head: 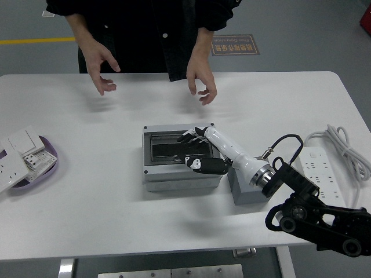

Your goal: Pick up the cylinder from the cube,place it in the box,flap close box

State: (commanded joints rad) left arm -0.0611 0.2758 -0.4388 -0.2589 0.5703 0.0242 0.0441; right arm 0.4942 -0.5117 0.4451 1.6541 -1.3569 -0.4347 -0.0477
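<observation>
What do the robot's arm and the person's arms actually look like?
The robot's right arm is chunky black jointed metal, with a black cable looping to a silver wrist ring. Its forearm is glossy white, ending in the right hand with black-and-white fingers. The person's hands are bare below black sleeves.

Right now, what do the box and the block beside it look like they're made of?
The box looks like matte grey moulded plastic with a dark, seemingly see-through window in its lid and corner screws. The grey block is plain and matte; plastic or painted metal, I cannot tell.

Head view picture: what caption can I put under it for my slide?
Robot's right hand rests flat on the closed grey box while a person's hands hover above the white table.
</observation>
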